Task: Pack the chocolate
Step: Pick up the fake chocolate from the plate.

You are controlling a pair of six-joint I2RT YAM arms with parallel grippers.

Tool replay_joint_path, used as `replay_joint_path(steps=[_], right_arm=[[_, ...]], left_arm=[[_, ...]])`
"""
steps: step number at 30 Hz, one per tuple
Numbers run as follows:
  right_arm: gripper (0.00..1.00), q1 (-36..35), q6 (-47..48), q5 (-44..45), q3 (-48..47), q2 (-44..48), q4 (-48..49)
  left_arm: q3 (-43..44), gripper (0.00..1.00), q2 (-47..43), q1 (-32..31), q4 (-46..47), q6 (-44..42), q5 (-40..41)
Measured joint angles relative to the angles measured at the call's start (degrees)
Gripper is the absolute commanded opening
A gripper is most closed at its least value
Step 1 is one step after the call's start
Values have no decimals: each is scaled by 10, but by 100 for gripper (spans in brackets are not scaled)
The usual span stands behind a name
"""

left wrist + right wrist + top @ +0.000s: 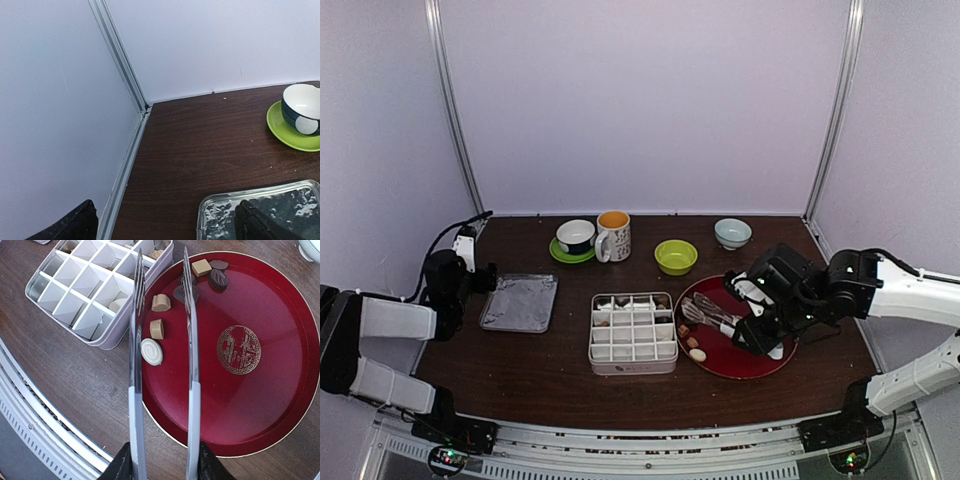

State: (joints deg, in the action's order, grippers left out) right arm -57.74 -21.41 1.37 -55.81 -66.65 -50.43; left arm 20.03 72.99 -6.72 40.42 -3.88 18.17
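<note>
Several chocolates point(151, 351), cream, tan and dark, lie on the left part of the red plate point(280, 390); they also show in the top view point(694, 348). The white compartment box point(85, 285) stands left of the plate, with a few pieces in its far cells point(603, 305). My right gripper point(162, 465) is shut on the handle end of the metal tongs point(192, 340). The tong arms are spread apart, with their tips above the plate's far left rim and the box edge, and nothing between them. My left gripper point(480, 275) is open and empty at the far left.
A foil tray point(225, 215) lies under the left gripper's right finger point(260, 222). A dark cup on a green saucer point(576, 240), a patterned mug point(613, 236), a green bowl point(676, 257) and a pale bowl point(732, 233) stand along the back. The wall rail point(125, 165) runs at the left.
</note>
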Motion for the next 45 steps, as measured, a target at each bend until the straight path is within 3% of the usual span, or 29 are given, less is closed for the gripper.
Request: replay_joint_path(steps=[7,12,21,45], right_arm=[[39,1,0,-2,6,8,-2],[39,3,-1,-4,6,12,-4],[39,3,-13,-15,6,11,-4],[38,11,-34,-39,45,53,-21]], left_arm=[[10,98,13,42,10,-2,-51],[-21,98,63,52,115,-7,-84],[-31,98,82,56,170,-7,-97],[-31,98,83,56,182,-7,-97]])
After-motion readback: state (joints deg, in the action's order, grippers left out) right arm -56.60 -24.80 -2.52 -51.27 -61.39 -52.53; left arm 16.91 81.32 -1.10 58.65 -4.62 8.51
